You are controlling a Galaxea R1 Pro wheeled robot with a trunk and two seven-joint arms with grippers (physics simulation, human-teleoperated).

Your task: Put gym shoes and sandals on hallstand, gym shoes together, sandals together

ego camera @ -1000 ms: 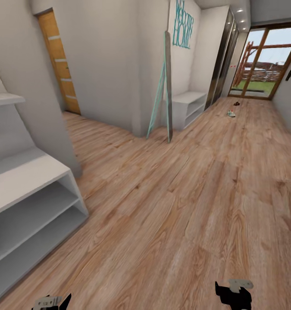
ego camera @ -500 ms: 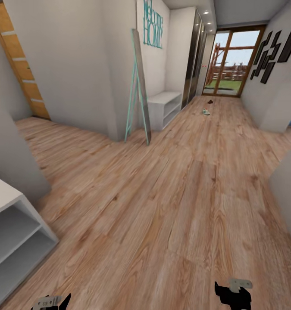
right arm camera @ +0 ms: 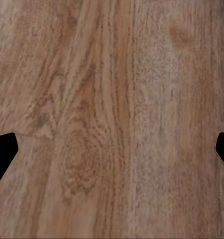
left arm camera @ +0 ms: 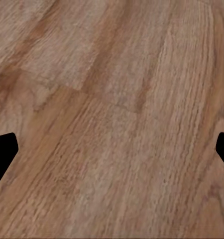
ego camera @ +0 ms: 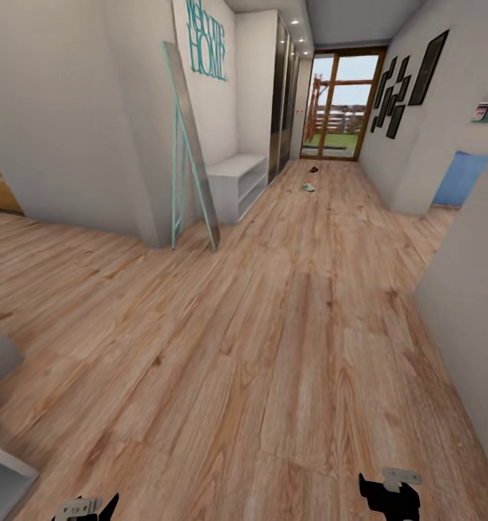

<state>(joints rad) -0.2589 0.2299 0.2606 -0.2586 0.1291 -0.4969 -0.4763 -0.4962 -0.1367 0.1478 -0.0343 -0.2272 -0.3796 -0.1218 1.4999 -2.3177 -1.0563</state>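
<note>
Facing far-off gym shoe [ego camera: 308, 187] and sandal [ego camera: 314, 170] to fetch; left gripper [left arm camera: 112, 149] and right gripper [right arm camera: 112, 149] spread apart, empty, above floor [ego camera: 272, 325].

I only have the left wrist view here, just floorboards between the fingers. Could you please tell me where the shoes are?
Observer: In the head view, a gym shoe lies far down the corridor floor, toward the glass door.
Operator: Thank you. Is anything beside it?
Observer: A small dark thing lies just beyond it and apart from it. It is too small to call a sandal for certain.
Operator: And is the right gripper free?
Observer: Yes, the right gripper is open over bare floor and holds nothing.
</note>
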